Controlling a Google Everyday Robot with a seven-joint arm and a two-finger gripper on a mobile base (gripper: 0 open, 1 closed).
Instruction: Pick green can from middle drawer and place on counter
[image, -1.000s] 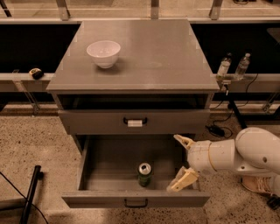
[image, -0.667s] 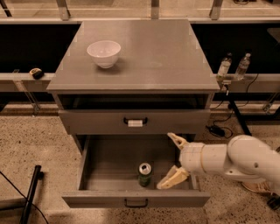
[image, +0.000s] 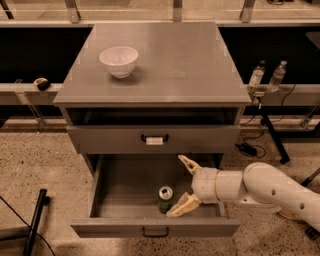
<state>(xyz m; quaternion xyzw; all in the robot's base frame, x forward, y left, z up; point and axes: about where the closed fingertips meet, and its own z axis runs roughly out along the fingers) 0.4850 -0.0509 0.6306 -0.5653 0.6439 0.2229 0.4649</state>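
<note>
The green can (image: 165, 199) stands upright near the front of the open middle drawer (image: 125, 180), silver top up. My gripper (image: 182, 185) reaches in from the right on a white arm and is open, with one cream finger (image: 188, 163) behind and one finger (image: 182, 206) in front, just right of the can. The near fingertip is close to the can; I cannot tell if it touches. The counter (image: 170, 60) is the grey cabinet top above.
A white bowl (image: 119, 61) sits on the counter's left side. The upper drawer has a handle with a white tag (image: 154, 140). Two clear plastic bottles (image: 266, 76) stand on a ledge at right. A dark pole (image: 34, 220) lies on the floor at left.
My gripper has moved left inside the drawer, from its right side to right next to the can. The can has not moved.
</note>
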